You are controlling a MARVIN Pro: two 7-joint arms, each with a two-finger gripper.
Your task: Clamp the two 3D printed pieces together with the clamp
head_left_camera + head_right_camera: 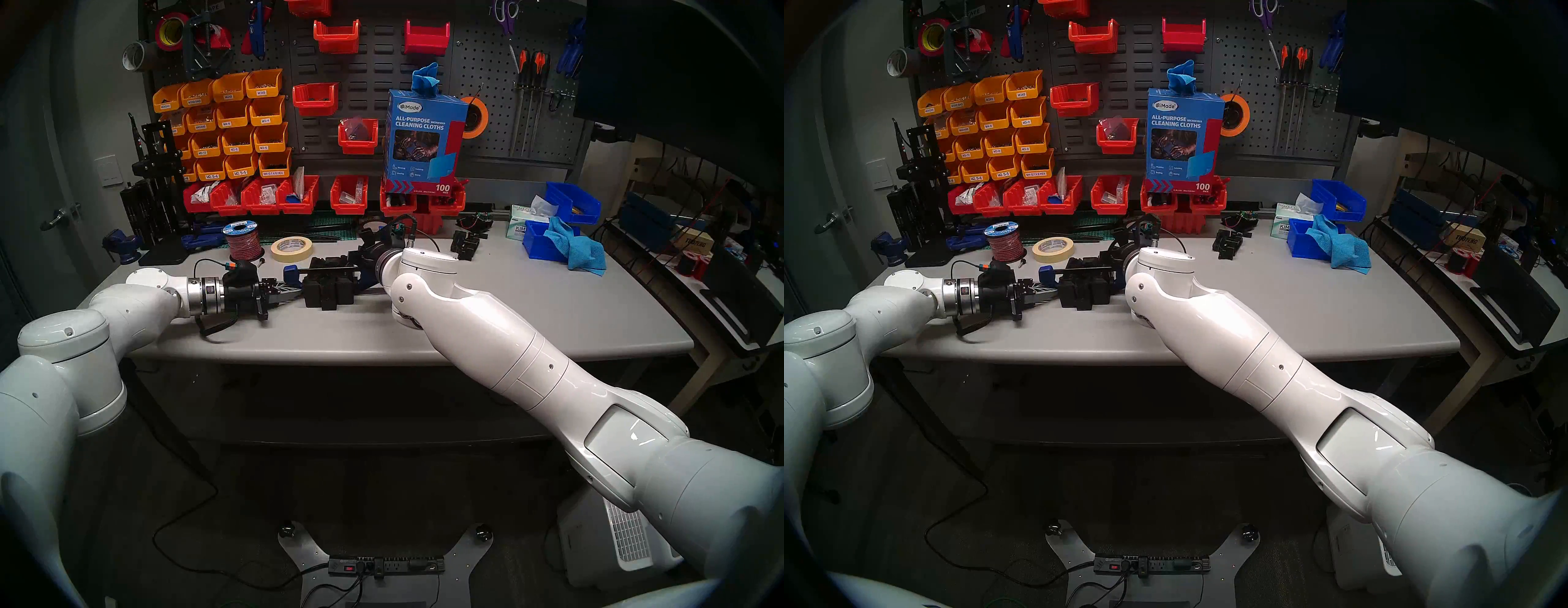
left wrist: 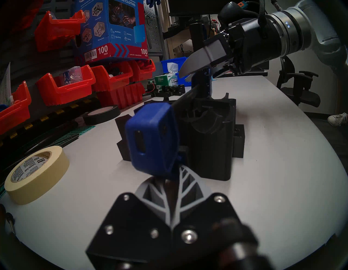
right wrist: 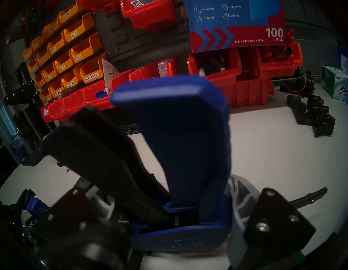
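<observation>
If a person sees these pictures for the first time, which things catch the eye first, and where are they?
The two white arms meet at mid-table over the two 3D printed pieces, where the blue clamp lies across their tops. The left gripper is shut at the clamp's end, the right gripper closed on its handle. Behind, orange and red bins fill the pegboard beside a blue cleaning-cloth box.

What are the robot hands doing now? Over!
Left tool shut under clamp end. Right tool on its handle. Bar over black pieces. Nothing blocking.
</observation>
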